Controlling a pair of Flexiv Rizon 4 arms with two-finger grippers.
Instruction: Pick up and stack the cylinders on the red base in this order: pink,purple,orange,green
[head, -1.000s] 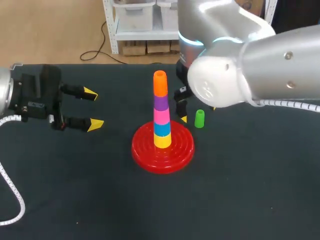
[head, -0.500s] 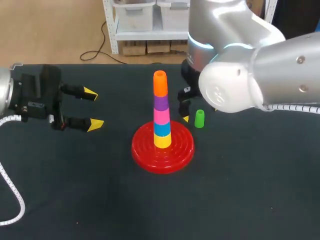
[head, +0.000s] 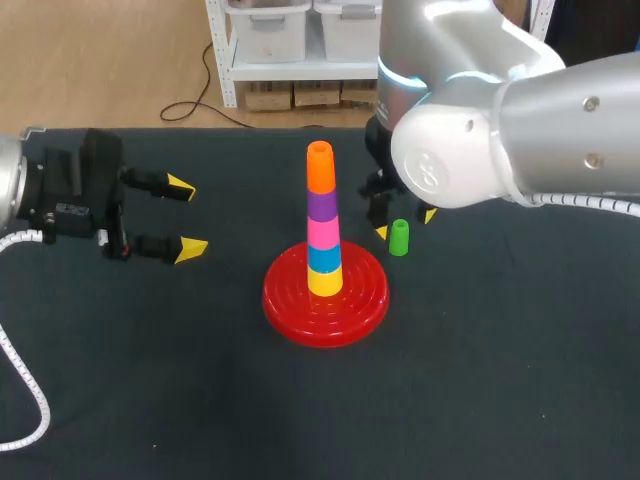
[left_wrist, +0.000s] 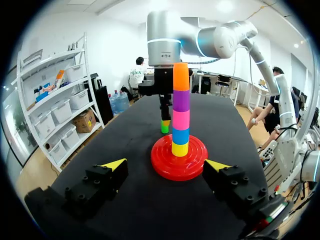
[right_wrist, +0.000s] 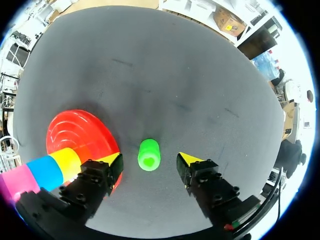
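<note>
Green cylinder (right_wrist: 148, 155) (upright, just beside the red base (right_wrist: 75, 130)) now has the right gripper (right_wrist: 150, 159) shifted over it, fingers spread, not touching. Orange tops the base's 5-high stack (head: 322, 220); left gripper (head: 186, 217) gapes open, well apart.

Dark matte table (head: 150, 380), evenly lit, unpatterned.

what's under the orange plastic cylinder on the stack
Directly under it a purple plastic cylinder, then pink cylinder, blue cylinder and yellow cylinder, down to the round red base. Their insides are covered.
</note>
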